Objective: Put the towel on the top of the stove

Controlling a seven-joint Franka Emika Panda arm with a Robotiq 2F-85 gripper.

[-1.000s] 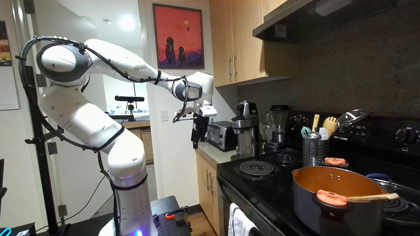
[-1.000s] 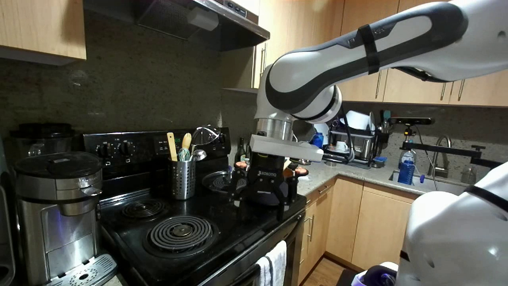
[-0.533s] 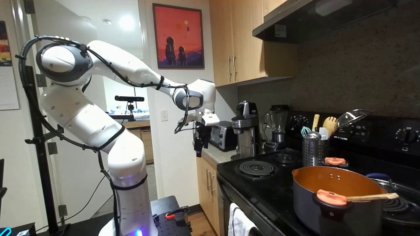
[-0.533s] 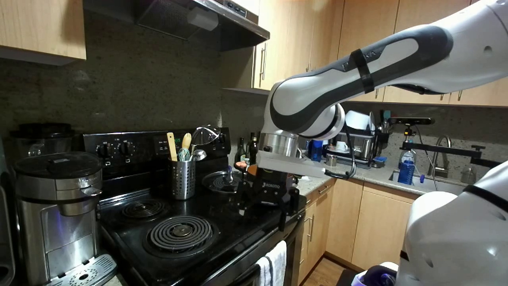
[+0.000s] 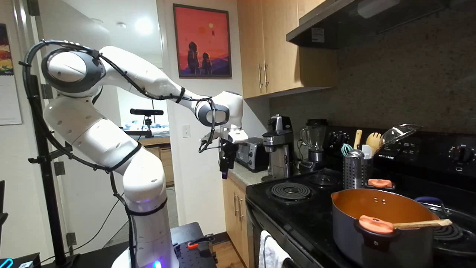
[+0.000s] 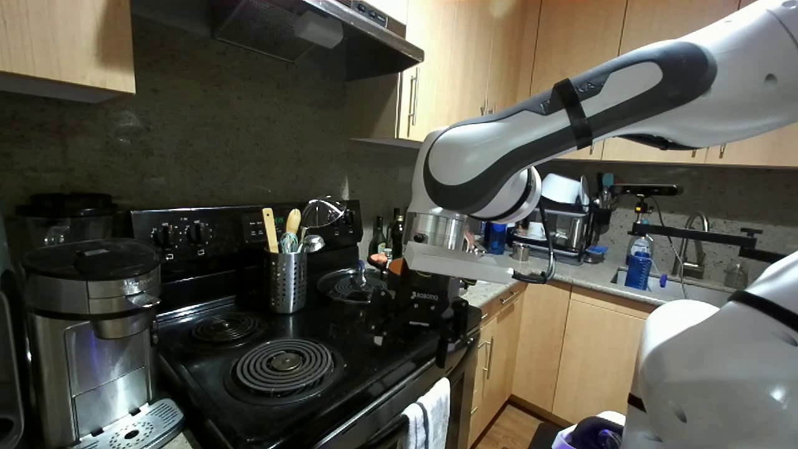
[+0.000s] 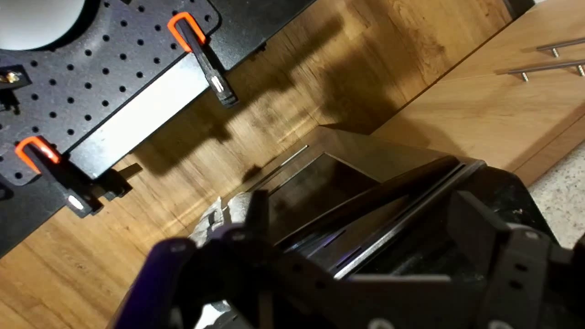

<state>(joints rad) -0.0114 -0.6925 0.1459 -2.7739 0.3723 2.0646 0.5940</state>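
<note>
From here I see the towel (image 6: pixel 427 416) — white, with a dark stripe — draped over the handle (image 7: pixel 365 204) at the front of the stove (image 5: pixel 308 216). The gripper (image 6: pixel 410 349) hangs higher, well apart from it, jaws spread wide. On the stovetop stand a big pot (image 5: pixel 383 245) and — near it — a steel cup (image 6: pixel 288 284) of utensils (image 6: pixel 270 231).

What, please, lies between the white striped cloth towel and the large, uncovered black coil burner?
Glossy black stovetop, then the stove's straight front edge, show there in both exterior views.
</note>
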